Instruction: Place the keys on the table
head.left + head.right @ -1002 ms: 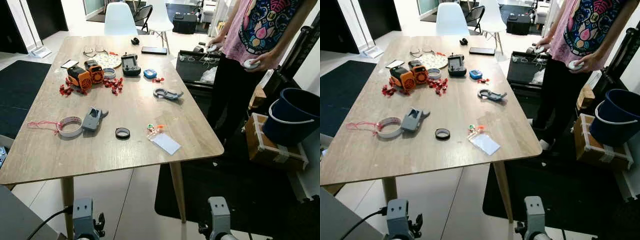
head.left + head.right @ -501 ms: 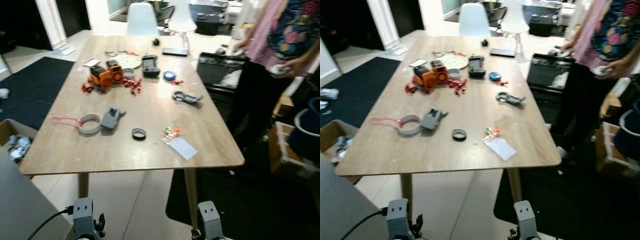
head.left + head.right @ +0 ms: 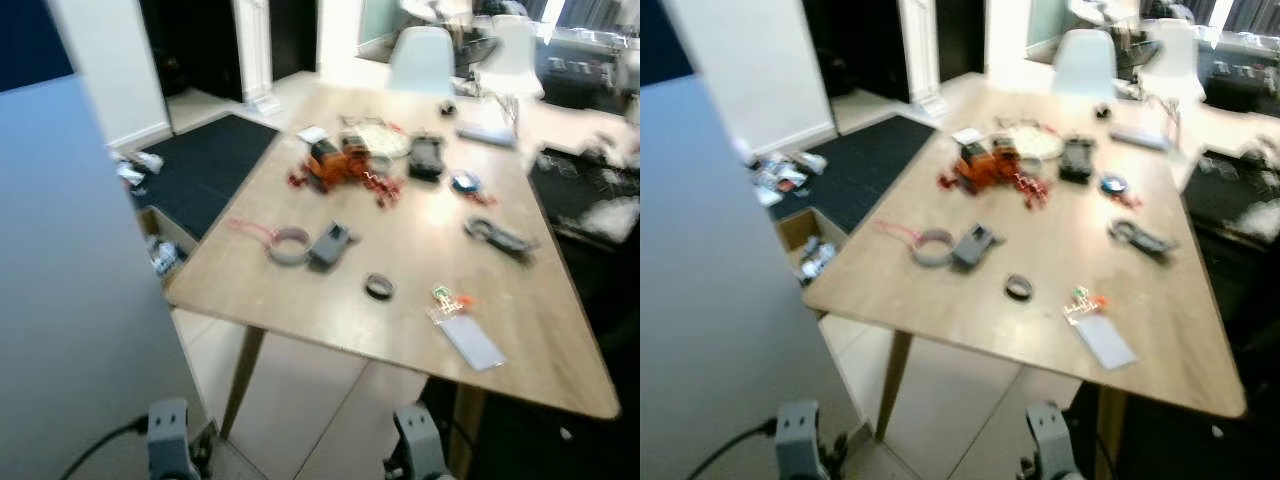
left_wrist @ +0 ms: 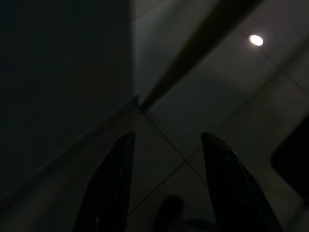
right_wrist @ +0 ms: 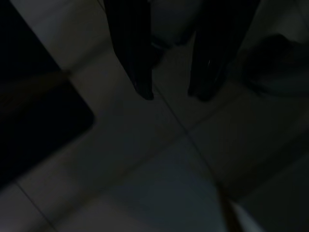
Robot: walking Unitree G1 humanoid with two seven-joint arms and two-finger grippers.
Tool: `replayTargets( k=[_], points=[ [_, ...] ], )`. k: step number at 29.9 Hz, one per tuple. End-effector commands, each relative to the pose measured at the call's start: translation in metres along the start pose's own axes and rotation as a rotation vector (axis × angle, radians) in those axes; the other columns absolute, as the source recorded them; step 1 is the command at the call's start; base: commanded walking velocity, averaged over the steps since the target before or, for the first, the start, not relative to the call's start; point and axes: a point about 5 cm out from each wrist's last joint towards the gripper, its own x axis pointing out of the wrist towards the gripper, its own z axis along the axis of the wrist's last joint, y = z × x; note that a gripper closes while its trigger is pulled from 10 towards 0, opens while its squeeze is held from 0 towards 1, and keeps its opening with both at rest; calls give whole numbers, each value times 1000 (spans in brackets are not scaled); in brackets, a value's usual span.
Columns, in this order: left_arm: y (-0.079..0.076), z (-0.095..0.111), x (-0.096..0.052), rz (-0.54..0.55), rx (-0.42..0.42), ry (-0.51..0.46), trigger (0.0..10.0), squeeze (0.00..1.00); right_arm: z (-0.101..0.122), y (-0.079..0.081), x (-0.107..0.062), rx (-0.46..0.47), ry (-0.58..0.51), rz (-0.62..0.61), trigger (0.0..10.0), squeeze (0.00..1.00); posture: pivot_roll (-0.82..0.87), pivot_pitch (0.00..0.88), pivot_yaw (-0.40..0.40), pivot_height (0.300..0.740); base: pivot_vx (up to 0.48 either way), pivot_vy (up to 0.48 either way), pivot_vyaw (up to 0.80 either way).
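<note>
Camera swung left since earlier frame, things unmoved | keys (image 3: 449, 297) on table (image 3: 300, 300) beside card (image 3: 473, 343) | left gripper (image 4: 166, 140), right gripper (image 5: 173, 94) idle over floor, fingers apart, empty

orange toy (image 3: 330, 165), tape roll (image 3: 289, 245), black ring (image 3: 379, 286), white chair (image 3: 422, 60), dark rug (image 3: 205, 168)
</note>
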Motion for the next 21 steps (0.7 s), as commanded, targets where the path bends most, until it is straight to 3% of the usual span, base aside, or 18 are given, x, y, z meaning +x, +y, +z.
replayTargets(
  k=[1, 18, 21],
  points=[
    [1, -3, -1, 2, 1, 12, 10000, 0, -7, -3, -3, 5, 24, -10, 10000, 0, 62, 56, -26, 740, 0, 0, 800],
    [3, -2, -1, 13, 1, 6, 10000, 0, -3, -2, -1, -2, 11, -11, 10000, 0, 61, 57, -28, 740, 0, 0, 800],
    [2, -2, -1, 13, 1, 8, 10000, 0, -2, -2, -1, 30, 1, -26, 10000, 0, 59, 55, -25, 740, 0, 0, 800]
  ],
)
